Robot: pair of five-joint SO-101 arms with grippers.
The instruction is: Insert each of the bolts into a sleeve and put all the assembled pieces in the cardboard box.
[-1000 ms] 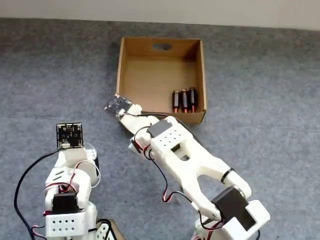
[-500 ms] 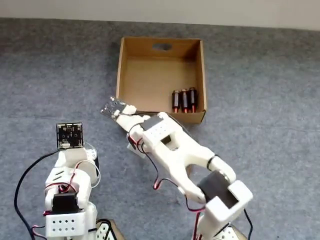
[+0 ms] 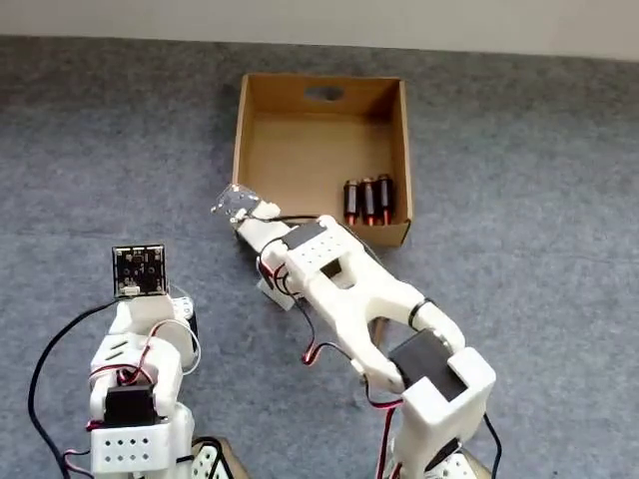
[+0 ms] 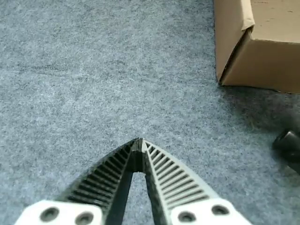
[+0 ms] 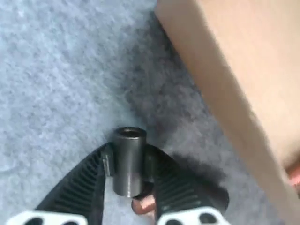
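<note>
The right gripper [image 5: 129, 151] was closed on a dark sleeve [image 5: 128, 173], one finger against each side of it. The sleeve stood roughly upright between the fingers with its open bore facing the wrist camera. A copper-coloured bolt [image 5: 142, 205] showed at the sleeve's lower end, by the finger roots; how far it sat inside the sleeve could not be told. The held piece was down at the grey surface [image 5: 51, 70], just beside the outer wall of the cardboard box [image 5: 243, 70] and outside it.

The left gripper [image 4: 139, 143] was shut with its fingertips touching and nothing between them. It was over bare surface, well apart from the box corner.

In the high view, the box [image 3: 238, 150] lay open at the top. It held three assembled pieces [image 3: 367, 200], side by side and touching, in the near right corner against the near wall. The rest of the box floor was bare cardboard.

Compared with one second earlier, the right arm [image 3: 339, 289] had swung at its rear. Its shoulder end had shifted leftward and away from the lower edge, while its tip had remained by the box's near left corner. The left arm [image 3: 135, 369] had not moved, and the three pieces in the box were unchanged.
</note>
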